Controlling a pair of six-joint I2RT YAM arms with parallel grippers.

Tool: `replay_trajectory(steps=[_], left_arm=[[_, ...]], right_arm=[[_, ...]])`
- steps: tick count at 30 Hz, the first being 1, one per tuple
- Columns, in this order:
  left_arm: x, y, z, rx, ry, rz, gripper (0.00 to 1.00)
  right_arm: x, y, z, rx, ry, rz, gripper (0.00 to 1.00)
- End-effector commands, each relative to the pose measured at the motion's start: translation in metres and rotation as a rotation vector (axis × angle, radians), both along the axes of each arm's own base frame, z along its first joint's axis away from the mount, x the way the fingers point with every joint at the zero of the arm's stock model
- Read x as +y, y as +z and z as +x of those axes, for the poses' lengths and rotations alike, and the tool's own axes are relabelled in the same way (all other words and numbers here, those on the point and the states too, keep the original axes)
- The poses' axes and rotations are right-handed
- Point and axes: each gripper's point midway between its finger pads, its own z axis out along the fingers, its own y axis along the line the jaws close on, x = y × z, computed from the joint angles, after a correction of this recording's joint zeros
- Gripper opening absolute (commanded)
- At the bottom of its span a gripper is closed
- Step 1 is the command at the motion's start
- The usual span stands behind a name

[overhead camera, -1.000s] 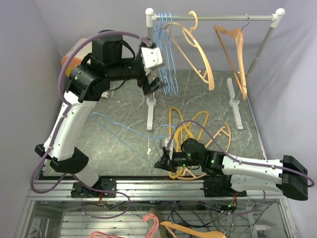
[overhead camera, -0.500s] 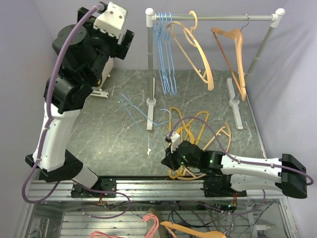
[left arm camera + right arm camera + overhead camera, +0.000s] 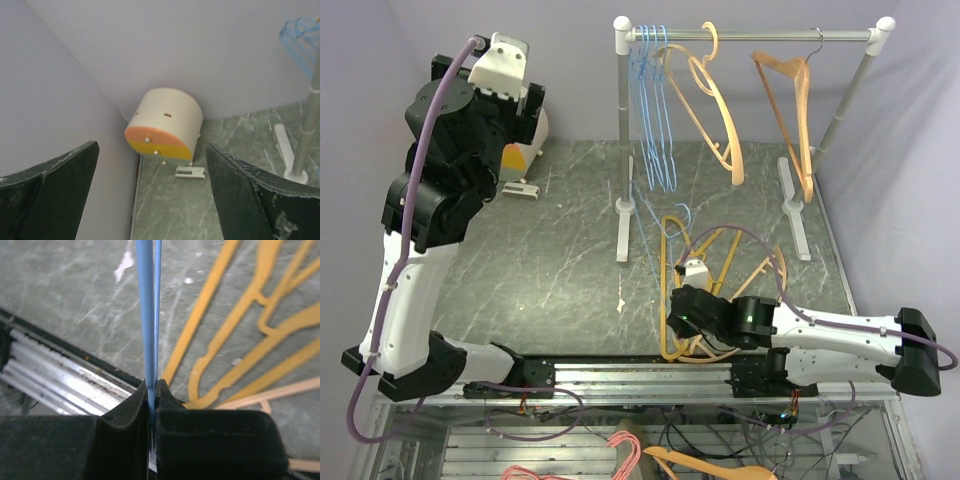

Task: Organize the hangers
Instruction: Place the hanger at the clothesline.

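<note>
- Your right gripper (image 3: 151,390) is clenched on a blue hanger (image 3: 146,315), pinching its thin wire edge-on, likely to lift it off the worktop (image 3: 550,260).
- Your left gripper (image 3: 152,172) hangs released, high at the far left, leaving the rail (image 3: 760,35) free.
- Orange hangers (image 3: 715,255) lie beside your right gripper.

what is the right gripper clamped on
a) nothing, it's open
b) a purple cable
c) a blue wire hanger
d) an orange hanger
C: in the right wrist view the right gripper is shut with the blue wire hanger pinched between its fingers and running straight out from them.
</note>
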Motion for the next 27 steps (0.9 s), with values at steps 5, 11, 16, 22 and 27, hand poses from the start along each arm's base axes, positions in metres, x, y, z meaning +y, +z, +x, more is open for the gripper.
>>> replay_trajectory(steps=[5, 11, 16, 22, 27], left_arm=[[0.041, -0.024, -0.019, 0.055, 0.088, -0.057, 0.99], [0.069, -0.044, -0.027, 0.102, 0.142, -0.075, 0.99], [0.068, -0.058, -0.034, 0.146, 0.104, -0.077, 0.99], [0.072, -0.068, -0.036, 0.176, 0.095, -0.067, 0.99], [0.069, -0.068, -0.042, 0.182, 0.06, -0.08, 0.99]], right_arm=[[-0.063, 0.039, 0.037, -0.116, -0.374, -0.287, 0.0], [-0.073, 0.079, 0.052, -0.214, -0.419, -0.321, 0.0], [-0.058, 0.112, 0.066, -0.298, -0.355, -0.299, 0.0], [-0.049, 0.16, 0.093, -0.376, -0.326, -0.221, 0.0], [-0.055, 0.199, 0.142, -0.422, -0.304, -0.164, 0.0]])
